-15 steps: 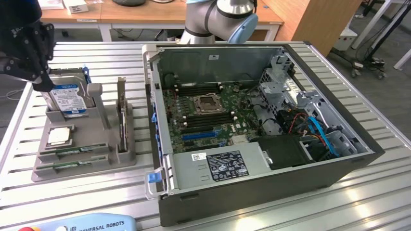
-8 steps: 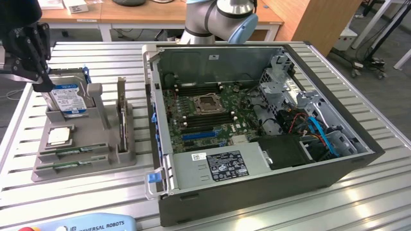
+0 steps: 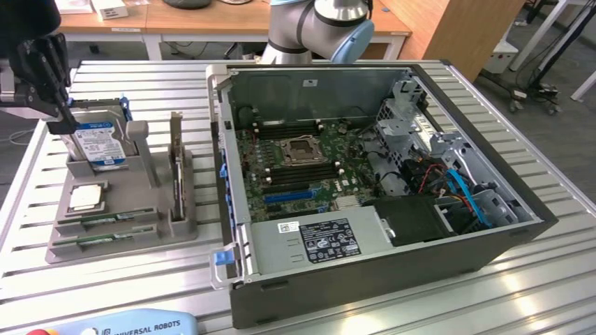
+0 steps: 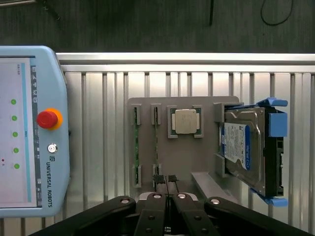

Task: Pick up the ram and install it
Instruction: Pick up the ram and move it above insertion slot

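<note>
Tool (image 4: 165, 179) closed, nothing gripped, hovers over gray holder (image 4: 197, 152); ram (image 4: 156, 140) sits slotted in it

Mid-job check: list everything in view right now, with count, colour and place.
holder: one, grey, on the slatted table.
ram sticks: two, green, side by side in the holder's slots.
processor chip: one, silver, in the holder beside the ram sticks.
hard drive: one, silver with blue label, on edge at the holder's end.
computer case: one, dark grey, open, on the table; green motherboard inside.
teach pendant: one, light blue, at the table edge.
arm: one, silver and blue, beyond the case.
tool: one, black, shut and empty, over the holder.
</note>
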Robot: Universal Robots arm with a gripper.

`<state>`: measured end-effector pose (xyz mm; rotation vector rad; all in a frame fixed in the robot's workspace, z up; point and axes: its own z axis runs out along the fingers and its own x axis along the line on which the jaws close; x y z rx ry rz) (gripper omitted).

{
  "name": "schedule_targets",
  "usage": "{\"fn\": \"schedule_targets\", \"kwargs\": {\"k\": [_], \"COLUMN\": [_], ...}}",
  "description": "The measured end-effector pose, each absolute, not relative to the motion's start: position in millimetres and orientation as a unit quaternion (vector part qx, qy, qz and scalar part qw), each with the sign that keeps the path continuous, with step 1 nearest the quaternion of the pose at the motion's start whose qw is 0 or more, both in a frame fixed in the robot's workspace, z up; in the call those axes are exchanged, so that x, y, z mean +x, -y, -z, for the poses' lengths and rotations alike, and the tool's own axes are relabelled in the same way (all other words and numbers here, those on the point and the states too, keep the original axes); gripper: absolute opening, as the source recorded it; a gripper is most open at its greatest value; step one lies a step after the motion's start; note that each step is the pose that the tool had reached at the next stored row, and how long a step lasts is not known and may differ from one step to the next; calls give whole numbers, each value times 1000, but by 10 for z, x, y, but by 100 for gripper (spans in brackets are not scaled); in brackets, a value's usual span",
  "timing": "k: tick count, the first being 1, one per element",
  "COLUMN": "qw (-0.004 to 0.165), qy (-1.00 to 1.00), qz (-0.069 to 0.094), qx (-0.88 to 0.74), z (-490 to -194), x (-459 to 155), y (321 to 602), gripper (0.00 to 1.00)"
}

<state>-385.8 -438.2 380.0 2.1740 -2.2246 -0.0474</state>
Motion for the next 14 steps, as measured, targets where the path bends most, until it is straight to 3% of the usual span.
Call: {"fn": "schedule_targets", "kwargs": {"k": [14], "qw": [15], "qy": [715], "qz": [15], "qx": [699], "z": [-3765], "x": [-3858], "y": [4382], "gripper": [10]}}
